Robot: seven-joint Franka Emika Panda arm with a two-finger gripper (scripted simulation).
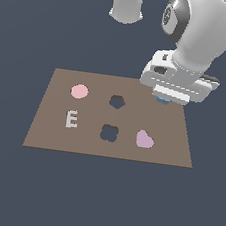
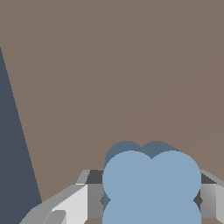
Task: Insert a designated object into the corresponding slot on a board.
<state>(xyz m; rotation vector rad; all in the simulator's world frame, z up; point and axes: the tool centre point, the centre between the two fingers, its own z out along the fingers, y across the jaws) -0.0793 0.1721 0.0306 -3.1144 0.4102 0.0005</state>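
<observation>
Claw (image 2: pixel 151 201) fingers flank the small flat light-blue clover-shaped piece (image 2: pixel 151 186) in the wrist view, one grey pad on each side of its lobes, so the claw reads as pinching that piece rather than standing spread. In the exterior view the white arm's hand hangs over the upper right of the frame, above the far right corner of the flat brown rectangular board (image 1: pixel 112 117), and only a sliver of the blue piece (image 1: pixel 162 99) peeps out beneath it. The piece seems to be held a little above the board, though I cannot tell the gap for certain. The dark four-lobed clover slot (image 1: pixel 109 132) sits in the lower middle of the board, well apart from the piece and down and to the exterior view's left of it. Between the two lies the dark pentagon-like hole (image 1: pixel 117 102), the wrong target, and the lilac heart-shaped piece (image 1: pixel 144 139) rests just beside the slot on the exterior view's right. A pink round disc (image 1: pixel 79 91) and a white letter E (image 1: pixel 72 119) occupy the board's left side, out of the way. Holding the piece flat, lobes level, likely suits a straight drop into the matching outline once it is carried over and its lobes are turned to agree.
</observation>
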